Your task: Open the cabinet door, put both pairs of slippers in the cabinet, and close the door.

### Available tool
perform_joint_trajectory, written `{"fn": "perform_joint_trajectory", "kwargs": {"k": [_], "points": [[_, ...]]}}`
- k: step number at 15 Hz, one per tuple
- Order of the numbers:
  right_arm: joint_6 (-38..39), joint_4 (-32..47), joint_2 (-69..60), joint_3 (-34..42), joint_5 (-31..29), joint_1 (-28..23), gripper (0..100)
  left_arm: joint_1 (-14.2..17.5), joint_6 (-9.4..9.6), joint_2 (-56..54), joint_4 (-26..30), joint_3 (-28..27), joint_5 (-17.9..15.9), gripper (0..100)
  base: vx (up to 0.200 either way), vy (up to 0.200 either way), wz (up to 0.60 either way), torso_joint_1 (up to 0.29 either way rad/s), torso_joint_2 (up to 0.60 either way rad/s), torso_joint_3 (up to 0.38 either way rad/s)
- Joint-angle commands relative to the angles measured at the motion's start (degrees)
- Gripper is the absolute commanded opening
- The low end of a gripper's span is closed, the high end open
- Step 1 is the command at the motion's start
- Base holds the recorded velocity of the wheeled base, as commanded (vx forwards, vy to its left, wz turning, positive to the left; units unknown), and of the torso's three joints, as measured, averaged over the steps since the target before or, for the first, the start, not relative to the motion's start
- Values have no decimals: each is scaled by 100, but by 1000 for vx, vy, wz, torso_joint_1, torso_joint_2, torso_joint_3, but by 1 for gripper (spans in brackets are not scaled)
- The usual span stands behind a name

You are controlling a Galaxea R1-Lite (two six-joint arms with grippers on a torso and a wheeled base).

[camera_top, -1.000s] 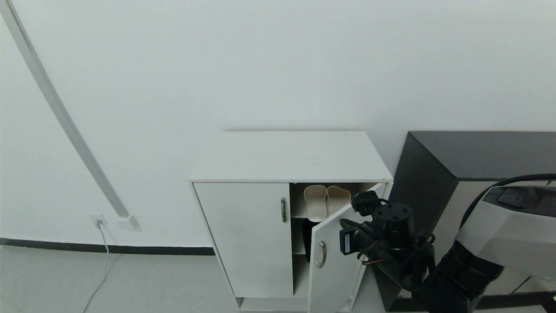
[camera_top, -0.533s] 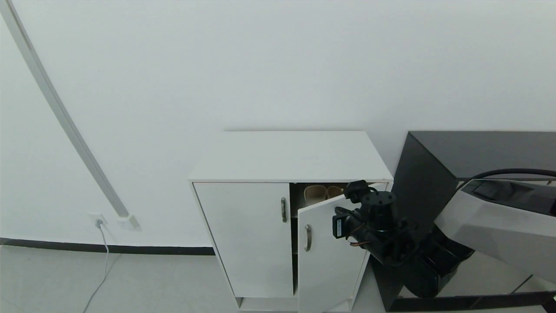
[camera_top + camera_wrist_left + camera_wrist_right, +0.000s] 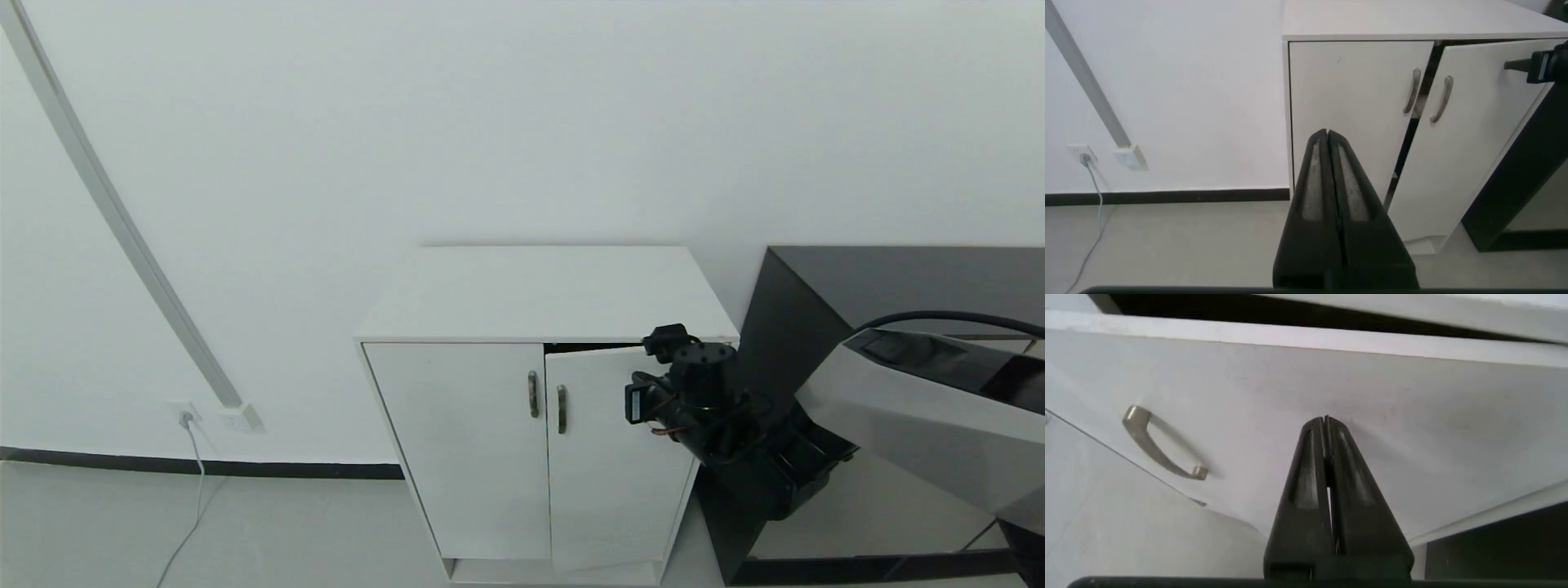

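Head view gives you the white cabinet (image 3: 543, 294) with its right door (image 3: 612, 465) almost shut, a thin dark gap along the door's top edge. Its contents are hidden. Your right gripper (image 3: 1327, 421) is closed and empty, its tips at that door's face, apart from the handle (image 3: 1163, 445). Your left gripper (image 3: 1327, 135), also closed on nothing, hangs well out in front of the cabinet. A black unit (image 3: 898, 286) stands just beside the cabinet's right side.

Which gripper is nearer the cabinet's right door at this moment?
Right. The right gripper sits shut at the front of the right door, near its top edge; the left gripper hangs well back, facing the left door.
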Motion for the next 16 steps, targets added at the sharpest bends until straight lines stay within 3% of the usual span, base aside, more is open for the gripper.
{"fn": "perform_joint_trajectory", "kwargs": {"k": [1,8,13,16], "points": [[-5,-2,153,-160,3,-35,0,0,0,7,-1,0,-2,0,0,0,0,0,0,0],[-5,368,382,-845,143,-360,0,0,0,7,-1,0,-2,0,0,0,0,0,0,0],[-5,368,347,-810,143,-351,0,0,0,7,-1,0,-2,0,0,0,0,0,0,0],[-5,350,-172,-247,143,-228,0,0,0,7,-1,0,-2,0,0,0,0,0,0,0]]}}
